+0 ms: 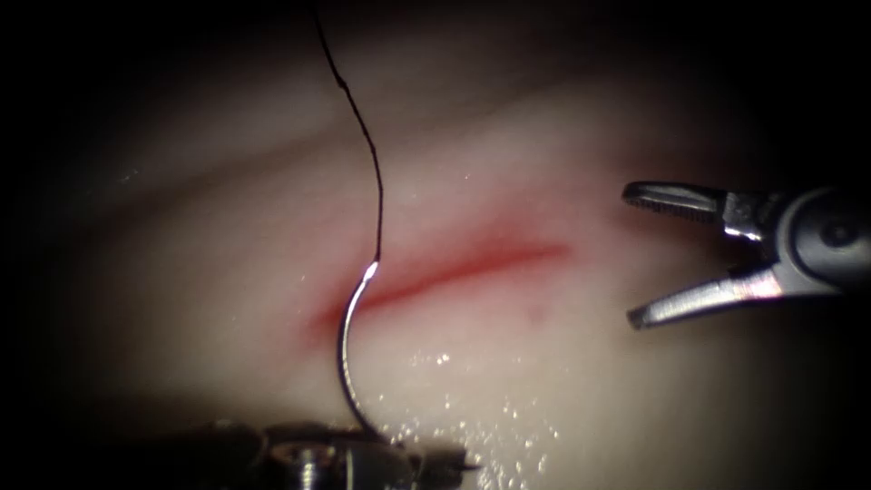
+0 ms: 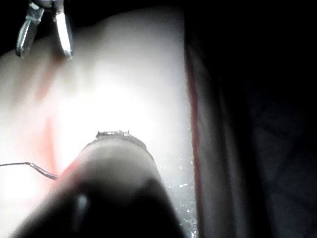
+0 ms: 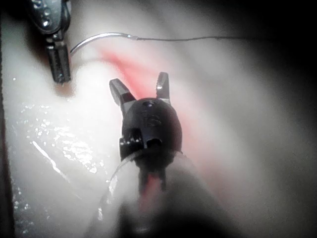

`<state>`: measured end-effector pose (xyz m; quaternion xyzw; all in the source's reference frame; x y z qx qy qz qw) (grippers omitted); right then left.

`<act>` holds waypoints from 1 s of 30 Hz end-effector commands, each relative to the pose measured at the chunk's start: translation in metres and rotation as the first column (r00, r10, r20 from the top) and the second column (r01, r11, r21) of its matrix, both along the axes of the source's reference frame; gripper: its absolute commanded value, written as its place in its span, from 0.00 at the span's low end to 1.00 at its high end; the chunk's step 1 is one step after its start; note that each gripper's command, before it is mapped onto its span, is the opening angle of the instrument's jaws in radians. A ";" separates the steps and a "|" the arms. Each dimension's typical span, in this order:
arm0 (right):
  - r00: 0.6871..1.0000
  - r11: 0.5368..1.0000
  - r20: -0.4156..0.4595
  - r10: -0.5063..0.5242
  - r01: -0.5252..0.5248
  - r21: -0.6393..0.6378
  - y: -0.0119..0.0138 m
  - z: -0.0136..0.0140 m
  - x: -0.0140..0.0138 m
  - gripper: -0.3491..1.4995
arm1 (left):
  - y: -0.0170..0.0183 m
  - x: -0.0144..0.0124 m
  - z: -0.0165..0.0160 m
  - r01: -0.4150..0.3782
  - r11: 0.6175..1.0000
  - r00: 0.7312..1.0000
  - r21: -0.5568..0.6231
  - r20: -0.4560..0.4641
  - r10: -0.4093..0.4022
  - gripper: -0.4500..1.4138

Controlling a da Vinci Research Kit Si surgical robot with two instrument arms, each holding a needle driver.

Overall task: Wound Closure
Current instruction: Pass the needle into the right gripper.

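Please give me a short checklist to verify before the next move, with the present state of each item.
1. Left claw holds the needle near its pointed end: ok, it seems shut on it.
2. Right claw free: ok, jaws open, holding nothing, right of the cut.
3. Needle out of the tissue: ok, as far as I see; its arc stands above the cut's left end.
4. Thread attached at the needle's upper end: ok, it runs up and away.
5. Thread free of tangles: cannot tell.

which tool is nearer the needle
Left. The left tool grips the needle near its tip end; the right tool hangs open, empty, right of the cut.
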<state>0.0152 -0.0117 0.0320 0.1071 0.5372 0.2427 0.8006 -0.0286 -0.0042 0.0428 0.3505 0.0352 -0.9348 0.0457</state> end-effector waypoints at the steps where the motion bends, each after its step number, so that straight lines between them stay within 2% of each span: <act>1: 1.000 1.000 -0.025 -0.002 0.003 0.030 -0.0008 0.0008 0.0014 0.63 | 0.0004 -0.0005 0.0003 -0.018 1.000 0.999 -0.023 0.035 0.019 0.00; 4: 0.999 0.995 -0.050 0.018 -0.012 0.100 -0.0014 0.0016 0.0025 0.63 | 0.0022 -0.0004 -0.0006 -0.069 0.991 0.983 -0.117 0.161 0.088 0.00; 6: 0.997 0.989 -0.068 0.022 -0.012 0.145 -0.0013 0.0023 0.0034 0.66 | 0.0031 -0.0003 -0.0009 -0.107 0.972 0.958 -0.211 0.239 0.158 0.00; 9: 0.994 0.982 -0.101 0.036 -0.016 0.189 -0.0007 0.0031 0.0042 0.70 | 0.0035 0.0001 -0.0010 -0.105 0.962 0.923 -0.253 0.334 0.189 0.00; 13: 0.981 0.963 -0.173 0.088 -0.040 0.265 0.0005 0.0038 0.0048 0.69 | 0.0034 0.0007 -0.0008 -0.138 0.946 0.886 -0.293 0.390 0.250 0.00; 15: 0.969 0.941 -0.212 0.130 -0.054 0.333 0.0011 0.0041 0.0050 0.67 | 0.0034 0.0012 -0.0007 -0.129 0.942 0.869 -0.309 0.423 0.257 0.00; 20: 0.949 0.922 -0.275 0.153 -0.037 0.386 0.0019 0.0048 0.0053 0.68 | 0.0037 0.0021 -0.0006 -0.123 0.937 0.834 -0.327 0.478 0.277 0.00; 24: 0.920 0.905 -0.350 0.180 -0.015 0.425 0.0020 0.0051 0.0059 0.70 | 0.0040 0.0024 -0.0005 -0.118 0.934 0.801 -0.337 0.523 0.290 0.00; 28: 0.905 0.905 -0.384 0.186 -0.006 0.425 0.0022 0.0052 0.0074 0.69 | 0.0042 0.0022 -0.0004 -0.125 0.931 0.781 -0.343 0.545 0.306 0.00; 30: 0.904 0.905 -0.381 0.196 -0.017 0.425 0.0023 0.0053 0.0081 0.69 | 0.0041 0.0021 -0.0005 -0.126 0.930 0.780 -0.346 0.545 0.308 0.00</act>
